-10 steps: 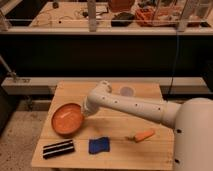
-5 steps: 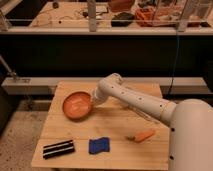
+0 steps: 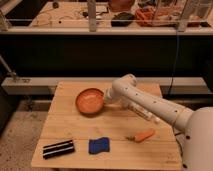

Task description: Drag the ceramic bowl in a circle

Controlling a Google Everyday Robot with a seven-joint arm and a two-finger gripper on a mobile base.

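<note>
The ceramic bowl (image 3: 90, 100) is round, shallow and orange-terracotta. It sits on the wooden table (image 3: 65, 127), left of centre and toward the back. My white arm reaches in from the right. My gripper (image 3: 107, 96) is at the bowl's right rim, touching it. The end of the arm hides how the gripper meets the rim.
A blue sponge (image 3: 99, 145) lies near the front edge. A black ridged block (image 3: 58, 148) lies at the front left. A small orange carrot (image 3: 141, 135) lies at the front right. A dark shelf and railing stand behind the table.
The bowl has moved with my gripper from the table's left-middle toward the back and right, along a curved path. The arm has swung the same way.
</note>
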